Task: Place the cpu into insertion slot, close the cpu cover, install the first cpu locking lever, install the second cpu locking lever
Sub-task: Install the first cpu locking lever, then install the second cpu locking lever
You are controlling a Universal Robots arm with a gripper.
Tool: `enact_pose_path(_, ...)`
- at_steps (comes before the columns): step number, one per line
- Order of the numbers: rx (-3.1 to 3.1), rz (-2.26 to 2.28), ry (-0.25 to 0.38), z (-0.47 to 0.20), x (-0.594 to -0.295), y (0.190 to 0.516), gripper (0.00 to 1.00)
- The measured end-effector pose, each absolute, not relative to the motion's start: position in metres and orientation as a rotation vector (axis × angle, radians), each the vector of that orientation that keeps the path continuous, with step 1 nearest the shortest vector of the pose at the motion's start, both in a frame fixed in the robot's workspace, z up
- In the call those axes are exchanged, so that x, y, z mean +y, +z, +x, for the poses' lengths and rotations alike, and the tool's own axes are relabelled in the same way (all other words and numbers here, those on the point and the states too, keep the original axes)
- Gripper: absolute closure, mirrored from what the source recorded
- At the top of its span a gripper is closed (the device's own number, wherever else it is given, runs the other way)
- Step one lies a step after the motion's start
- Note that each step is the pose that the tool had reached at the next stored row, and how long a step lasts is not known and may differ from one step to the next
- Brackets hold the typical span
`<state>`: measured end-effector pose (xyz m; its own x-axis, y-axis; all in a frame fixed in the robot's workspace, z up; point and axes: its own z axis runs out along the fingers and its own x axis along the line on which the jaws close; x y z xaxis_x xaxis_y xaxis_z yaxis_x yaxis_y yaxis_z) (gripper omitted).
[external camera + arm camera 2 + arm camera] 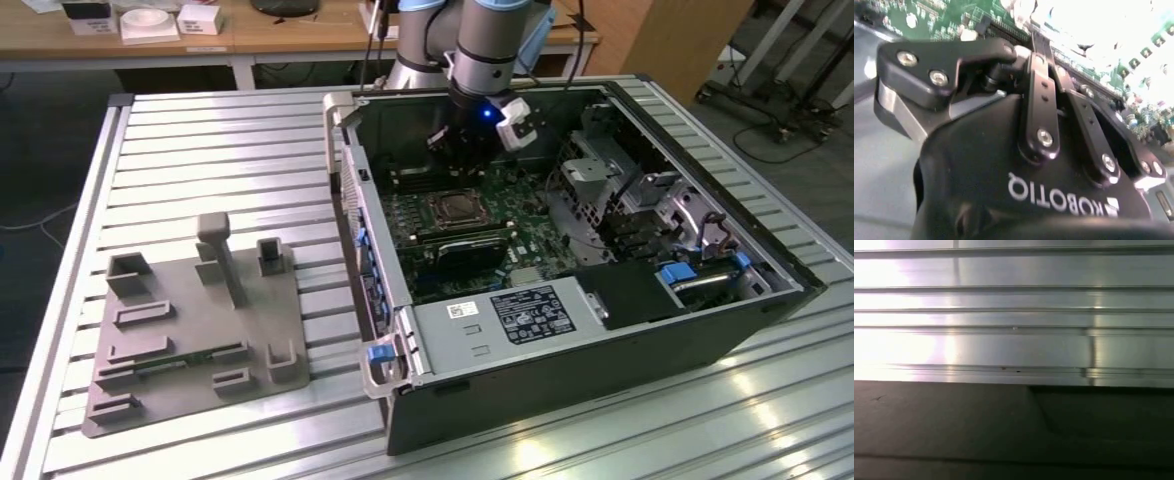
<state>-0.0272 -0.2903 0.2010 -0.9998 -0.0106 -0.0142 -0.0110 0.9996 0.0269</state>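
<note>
In the exterior view my gripper (458, 160) hangs inside the open computer case (747, 330), over the far end of the green circuit board. The insertion slot (454, 210) is a dark square ringed by silver metal, just on the near side of the gripper and below it. The silver frame around it looks like the cpu cover lying flat, though I cannot be sure. The cpu is hidden from me; nothing shows whether it sits in the slot. In the second wrist view the black gripper (1034, 42) points down at the brightly lit board (954, 20).
A silver-grey box with a white label (534, 310) fills the case's near end, with memory slots (461, 242) between it and the socket. A grey fixture plate (200, 320) lies on the slatted aluminium table (1014, 340) at the exterior view's left. A drive cage (627, 190) stands right of the board.
</note>
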Motion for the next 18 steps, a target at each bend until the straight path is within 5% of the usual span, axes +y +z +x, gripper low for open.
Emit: enact_pose_path(18,3.127,-0.017,0.046,-0.0271,-0.2952,0.2036,0.90)
